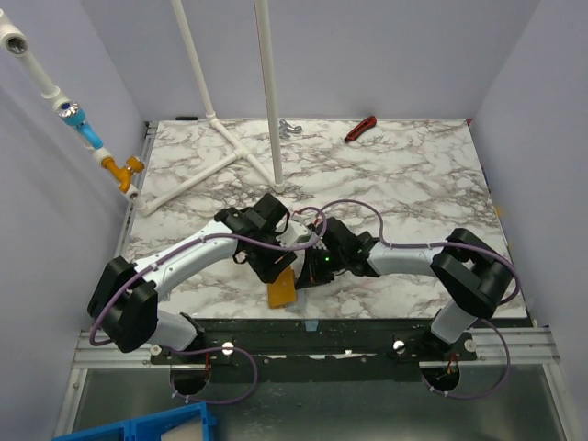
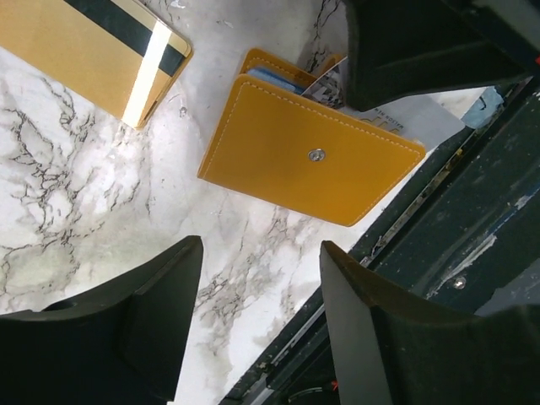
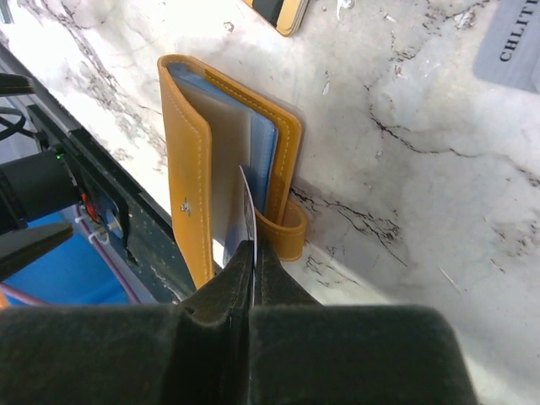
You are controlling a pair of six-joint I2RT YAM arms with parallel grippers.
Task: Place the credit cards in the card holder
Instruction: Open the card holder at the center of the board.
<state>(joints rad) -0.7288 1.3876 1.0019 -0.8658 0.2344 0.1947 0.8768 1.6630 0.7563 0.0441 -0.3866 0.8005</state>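
- A white marble-patterned table fills the overhead view, with two robot arms reaching inward from its near edge and meeting near the middle of that edge.
- A mustard-yellow leather card holder lies on the table close to the near edge, its cover partly open with a small metal snap showing on top.
- In the overhead view the card holder pokes out just below the two grippers.
- The right gripper has its fingers pressed together on a thin pale grey-blue card, gripping the card by its edge.
- That card stands on edge and is partly inside the card holder, slipped between the cover and the clear plastic sleeves.
- A small strap loop of the same yellow leather sits beside the card at the holder's spine.
- The left gripper hovers above the table with its fingers apart, holding nothing; the card holder lies just beyond its fingertips.
- A gold-tan card with a dark stripe lies flat on the table, near the card holder but not touching it.
- In the right wrist view only a corner of the gold-tan card shows at the top edge.
- A grey card with partial lettering lies on the table at the top right corner of the right wrist view.
- A white pipe frame stands at the back of the table, and a red-handled tool lies near the far edge.
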